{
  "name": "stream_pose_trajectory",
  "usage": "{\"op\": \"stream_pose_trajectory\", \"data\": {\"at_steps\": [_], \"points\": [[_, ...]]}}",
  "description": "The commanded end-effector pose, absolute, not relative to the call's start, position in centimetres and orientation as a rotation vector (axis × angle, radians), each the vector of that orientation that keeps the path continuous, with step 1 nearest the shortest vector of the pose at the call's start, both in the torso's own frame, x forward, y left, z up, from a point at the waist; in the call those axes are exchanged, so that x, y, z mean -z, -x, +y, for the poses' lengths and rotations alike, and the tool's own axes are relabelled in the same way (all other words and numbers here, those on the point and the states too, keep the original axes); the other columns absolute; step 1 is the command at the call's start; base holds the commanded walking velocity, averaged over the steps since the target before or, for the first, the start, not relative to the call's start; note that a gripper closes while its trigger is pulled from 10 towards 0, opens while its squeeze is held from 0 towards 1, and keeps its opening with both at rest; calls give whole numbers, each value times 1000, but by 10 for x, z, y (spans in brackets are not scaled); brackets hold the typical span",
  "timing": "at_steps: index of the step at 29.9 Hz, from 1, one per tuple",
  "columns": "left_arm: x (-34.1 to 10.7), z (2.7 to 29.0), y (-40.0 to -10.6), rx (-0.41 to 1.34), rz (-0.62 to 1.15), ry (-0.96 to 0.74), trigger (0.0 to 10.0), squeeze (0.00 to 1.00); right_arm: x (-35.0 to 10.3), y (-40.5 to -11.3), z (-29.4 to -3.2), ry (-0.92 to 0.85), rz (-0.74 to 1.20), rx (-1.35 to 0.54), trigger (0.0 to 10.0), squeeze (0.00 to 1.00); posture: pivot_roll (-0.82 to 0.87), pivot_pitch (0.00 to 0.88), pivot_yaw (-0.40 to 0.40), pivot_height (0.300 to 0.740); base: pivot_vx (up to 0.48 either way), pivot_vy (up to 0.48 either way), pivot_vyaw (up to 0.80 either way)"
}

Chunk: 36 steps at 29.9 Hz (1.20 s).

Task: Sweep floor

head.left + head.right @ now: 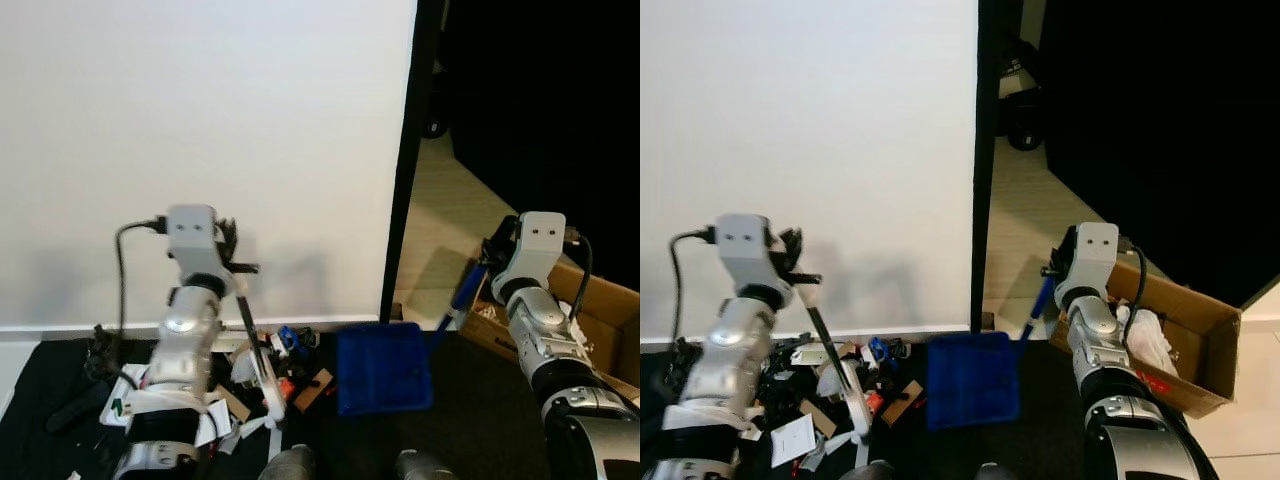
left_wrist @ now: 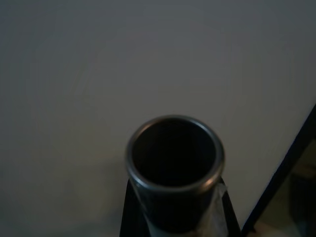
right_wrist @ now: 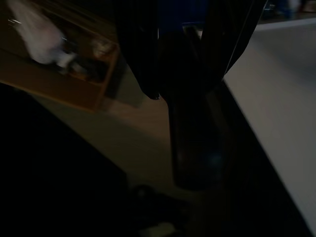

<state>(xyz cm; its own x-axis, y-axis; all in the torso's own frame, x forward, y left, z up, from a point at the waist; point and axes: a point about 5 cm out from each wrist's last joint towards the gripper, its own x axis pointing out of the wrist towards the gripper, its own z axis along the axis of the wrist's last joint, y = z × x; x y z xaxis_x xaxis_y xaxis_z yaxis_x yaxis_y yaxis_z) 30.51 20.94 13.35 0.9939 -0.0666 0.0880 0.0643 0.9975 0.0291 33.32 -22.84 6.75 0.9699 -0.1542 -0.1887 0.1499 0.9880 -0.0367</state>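
Observation:
My left gripper is shut on the dark broom handle, which slants down to a white brush head resting in the litter. The litter is scraps of paper, cardboard and small coloured bits on a black mat. In the left wrist view the handle's open tube end faces the camera. My right gripper is shut on the blue dustpan handle. The blue dustpan lies on the mat just right of the litter. The right wrist view is dark, with black fingers around the handle.
A white wall stands right behind the litter, ending at a dark door edge. An open cardboard box with white rubbish sits on the floor to my right. Pale floor runs beyond the doorway.

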Motion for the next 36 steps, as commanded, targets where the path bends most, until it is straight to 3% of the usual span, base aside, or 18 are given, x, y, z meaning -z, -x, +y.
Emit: {"op": "stream_pose_trajectory", "data": {"at_steps": [1, 11, 20, 28, 36], "points": [[-152, 217, -305, 82, -143, -56, 10000, 0, -78, -340, -227, 9, 137, 161, 10000, 0, 86, 85, 55, 740, 0, 0, 0], [-176, 223, -301, 154, -172, -126, 10000, 0, -81, -346, -217, 6, 131, 154, 10000, 0, 114, 123, 52, 740, 0, 0, 0], [-143, 219, -278, 230, -80, -185, 10000, 0, -83, -349, -216, 19, 126, 176, 10000, 0, 129, 146, 39, 740, 0, 0, 0], [-136, 217, -261, 239, -81, -134, 10000, 0, -80, -350, -209, 60, 146, 158, 10000, 0, 146, 169, 12, 740, 0, 0, 0], [-116, 226, -252, 304, -59, -289, 10000, 0, -72, -349, -199, -36, 184, 168, 10000, 0, 164, 206, -15, 740, 0, 0, 0]]}}
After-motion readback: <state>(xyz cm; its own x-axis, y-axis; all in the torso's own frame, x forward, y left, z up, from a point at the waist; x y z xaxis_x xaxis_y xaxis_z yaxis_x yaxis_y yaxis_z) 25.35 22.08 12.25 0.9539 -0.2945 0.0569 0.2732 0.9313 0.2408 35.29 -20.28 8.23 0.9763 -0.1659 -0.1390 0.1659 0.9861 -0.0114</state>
